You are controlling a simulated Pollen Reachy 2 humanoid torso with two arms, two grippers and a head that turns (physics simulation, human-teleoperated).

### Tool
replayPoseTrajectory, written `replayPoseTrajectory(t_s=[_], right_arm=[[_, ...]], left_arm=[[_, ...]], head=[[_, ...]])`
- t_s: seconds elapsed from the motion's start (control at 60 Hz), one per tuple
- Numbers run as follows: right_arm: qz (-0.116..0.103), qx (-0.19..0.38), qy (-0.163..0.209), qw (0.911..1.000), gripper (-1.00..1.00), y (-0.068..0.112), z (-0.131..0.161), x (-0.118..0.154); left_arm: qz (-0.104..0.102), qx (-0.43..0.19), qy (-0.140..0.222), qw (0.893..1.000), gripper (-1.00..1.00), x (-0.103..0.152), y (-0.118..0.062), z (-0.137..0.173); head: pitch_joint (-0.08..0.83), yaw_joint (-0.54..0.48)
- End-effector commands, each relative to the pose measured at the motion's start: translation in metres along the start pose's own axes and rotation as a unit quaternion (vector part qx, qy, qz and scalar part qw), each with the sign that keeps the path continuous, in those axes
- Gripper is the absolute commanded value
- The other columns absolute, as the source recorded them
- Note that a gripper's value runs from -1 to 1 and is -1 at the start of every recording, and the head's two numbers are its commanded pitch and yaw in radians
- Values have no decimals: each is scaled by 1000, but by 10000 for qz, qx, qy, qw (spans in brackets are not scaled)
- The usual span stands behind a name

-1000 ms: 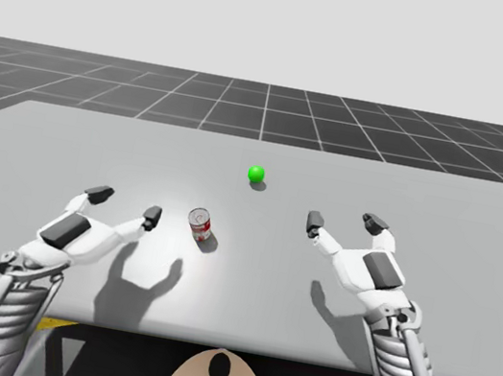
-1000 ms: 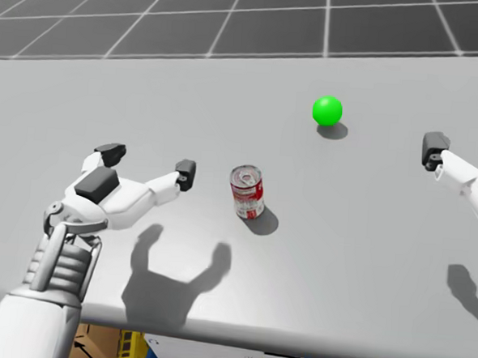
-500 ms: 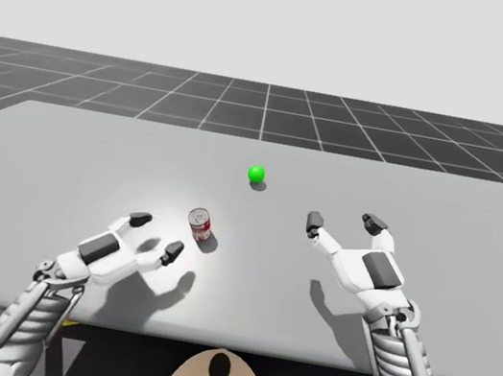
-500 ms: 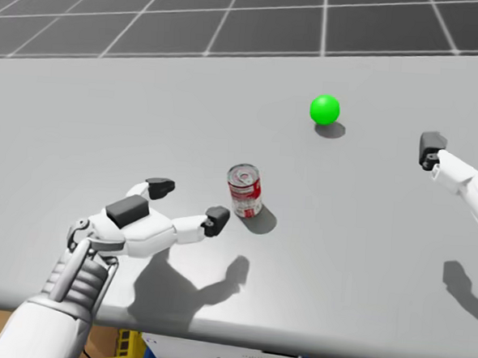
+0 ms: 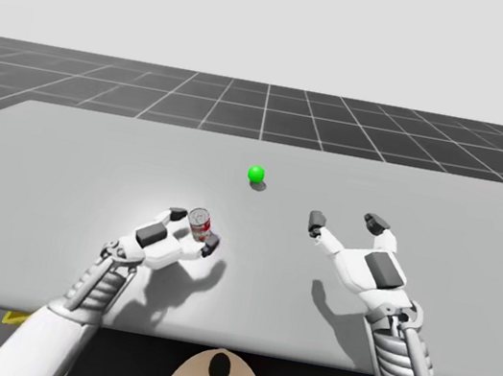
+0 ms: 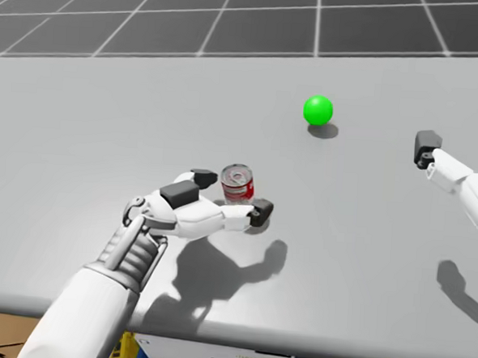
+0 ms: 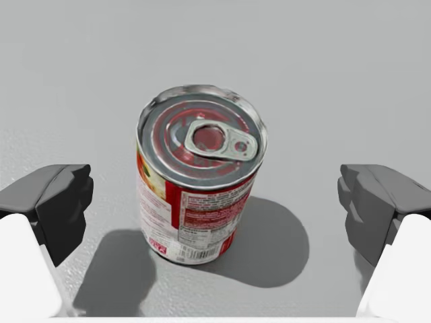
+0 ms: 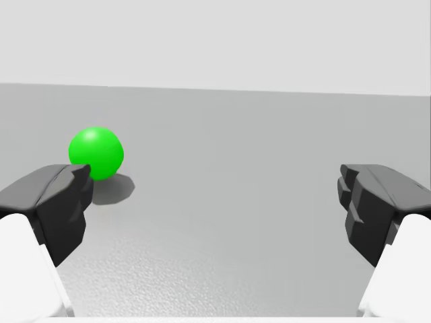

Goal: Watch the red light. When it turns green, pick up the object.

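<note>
The light is a green ball (image 5: 256, 174) (image 6: 318, 110) on the grey table (image 5: 445, 198), past the middle. A red and white can (image 5: 199, 225) (image 6: 238, 184) stands upright nearer to me. My left gripper (image 5: 193, 233) (image 6: 231, 195) is open around it, one finger on each side. In the left wrist view the can (image 7: 199, 171) stands between the fingers of the left gripper (image 7: 215, 202) with a gap on both sides. My right gripper (image 5: 346, 222) (image 8: 215, 202) is open and holds nothing, with the green ball (image 8: 96, 153) ahead of one finger.
The table's near edge (image 6: 310, 350) runs just behind my left forearm. The grey table stretches bare to both sides (image 5: 64, 145), with a dark gridded floor (image 5: 266, 108) beyond its far edge.
My left arm has swung right and forward, bringing its open fingers from beside the can to either side of it. The right arm has stayed put. My head has turned slightly.
</note>
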Motion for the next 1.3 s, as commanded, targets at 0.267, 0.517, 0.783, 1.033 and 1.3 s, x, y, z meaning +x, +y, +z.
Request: replayPoseTrajectory(t_s=[0.267, 0.517, 0.783, 1.033, 1.3], right_arm=[[-71, -1, -64, 10000, -1000, 1, 1, 3], [-76, -4, -83, 9999, -1000, 0, 1, 4], [-72, -10, -86, 9999, -1000, 0, 1, 4], [-116, 6, -95, 9999, -1000, 0, 2, 5], [-161, -21, 66, 9998, -1000, -2, 3, 5]], left_arm=[[-4, 83, 46, 10000, -1000, -2, -3, -33], [-18, 90, 177, 9998, 963, -14, -1, -32], [-132, 76, 173, 9997, 978, -17, -4, -32], [-155, 62, -43, 9999, 973, 6, -10, -18], [-523, 375, -1234, 9903, 967, 103, -22, 49]], head=[[609, 172], [595, 173], [402, 197], [278, 185], [261, 186]])
